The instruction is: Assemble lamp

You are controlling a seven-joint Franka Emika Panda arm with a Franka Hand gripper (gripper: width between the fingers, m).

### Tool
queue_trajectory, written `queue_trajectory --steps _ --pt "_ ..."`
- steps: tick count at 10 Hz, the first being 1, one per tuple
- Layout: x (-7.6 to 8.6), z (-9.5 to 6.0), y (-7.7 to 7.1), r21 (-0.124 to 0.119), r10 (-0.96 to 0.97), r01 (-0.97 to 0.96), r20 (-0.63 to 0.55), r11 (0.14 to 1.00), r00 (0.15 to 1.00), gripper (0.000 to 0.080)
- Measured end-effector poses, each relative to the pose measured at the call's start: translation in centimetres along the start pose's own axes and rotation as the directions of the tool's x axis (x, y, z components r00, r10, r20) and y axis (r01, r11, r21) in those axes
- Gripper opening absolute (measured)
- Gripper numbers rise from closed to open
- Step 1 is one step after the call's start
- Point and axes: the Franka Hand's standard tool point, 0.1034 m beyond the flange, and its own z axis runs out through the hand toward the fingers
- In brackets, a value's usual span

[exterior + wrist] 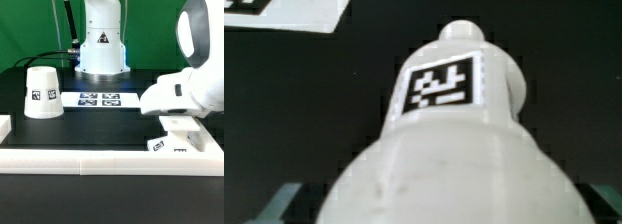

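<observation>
Closest of all, in the wrist view, the bulb (438, 150) fills the space under the gripper (438, 206). Its swollen body is nearest the lens and its narrow neck, carrying a square tag (446, 82), points away over the black table (110, 128). A dark finger (283, 203) shows on each side of that wide body, so the jaws straddle the fattest part, probably because it gives the surest hold. Blur and the frame edge hide whether the pads press, so I cannot tell if the pincer is closed on the bulb or merely set around it. The exterior view shows none of this. There the bulky arm (190, 80) covers the bulb, hanging low past the marker board (98, 99) towards the exterior view's right. That view does give the layout. In front of the board's right end, a blocky tagged part that I take for the base (172, 130) sits against the rim bar (100, 158), likely braced there for fitting. Beyond the board's other end, on the exterior view's left, the shade (42, 92) stands wide end down, well apart and apparently waiting its turn.
</observation>
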Motion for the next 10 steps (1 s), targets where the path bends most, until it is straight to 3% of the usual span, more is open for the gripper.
queue_trajectory --steps 5,10 --pt "0.0 -0.1 0.1 0.001 -0.005 0.005 0.0 1.0 1.0 0.0572" --pt "-2.9 -4.4 2.3 0.028 -0.063 0.063 -0.007 0.998 0.998 0.0574"
